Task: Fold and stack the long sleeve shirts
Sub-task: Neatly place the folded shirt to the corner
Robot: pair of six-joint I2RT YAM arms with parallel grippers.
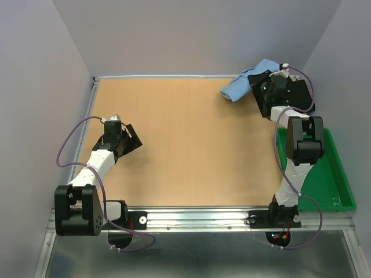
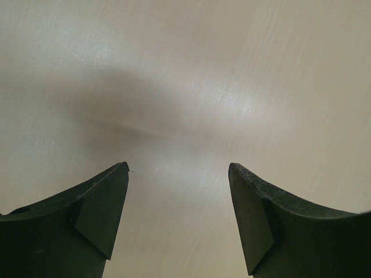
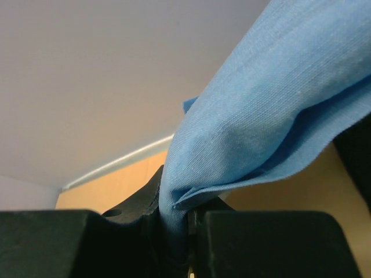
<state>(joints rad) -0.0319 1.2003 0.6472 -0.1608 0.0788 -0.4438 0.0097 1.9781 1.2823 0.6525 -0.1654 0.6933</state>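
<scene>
Top external view: I count two arms, the left arm [image 1: 95,159] and the right arm [image 1: 304,142], one wooden table [image 1: 191,150], one green tray [image 1: 331,176] and one shirt I can be sure of. The light blue shirt [image 1: 242,87] hangs in the air over the table's far right part, by the back wall, held up by the right gripper [image 1: 264,88]. A dark patch [image 1: 254,74] sits against the blue cloth; I cannot tell whether it is black cloth or part of the gripper. The tray lies at the table's right edge, partly covered by the right arm.

The right wrist view shows the right gripper [image 3: 178,234] pinching a fold of the light blue shirt [image 3: 278,104], its jaws pressed together on the cloth. The rest of the shirt runs out of frame at the upper right.

The left gripper [image 1: 124,139] hangs over the table's left side, well apart from the shirt. In the left wrist view the left gripper [image 2: 177,174] is spread wide, with only bare, blurred tabletop between its two fingers [image 2: 98,214].
</scene>
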